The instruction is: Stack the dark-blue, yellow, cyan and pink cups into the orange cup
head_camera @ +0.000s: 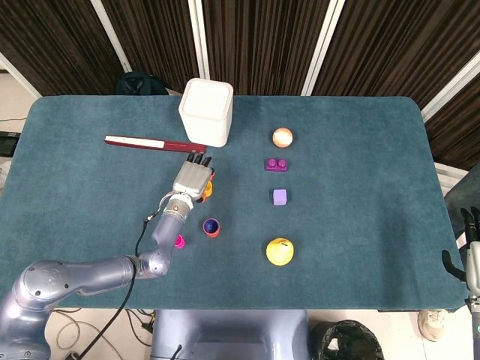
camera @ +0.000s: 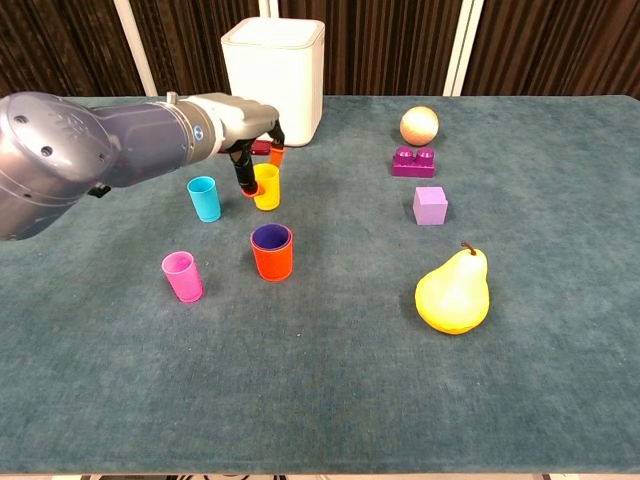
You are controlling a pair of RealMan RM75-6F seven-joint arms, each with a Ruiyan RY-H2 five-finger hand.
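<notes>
So the teal carpeted tabletop (camera: 560, 400) has loads on it: a white square bin (camera: 272, 65) at the back, a dark red flat stick (head_camera: 154, 143), small cyan (camera: 204, 198), yellow (camera: 266, 187) and pink (camera: 183, 276) plastic cups, an orange cup (camera: 272, 252) with a dark-blue one nested inside, a peach ball (camera: 419, 125), a purple brick (camera: 413, 161), a lilac cube (camera: 430, 205) and a yellow pear (camera: 453, 292).
</notes>
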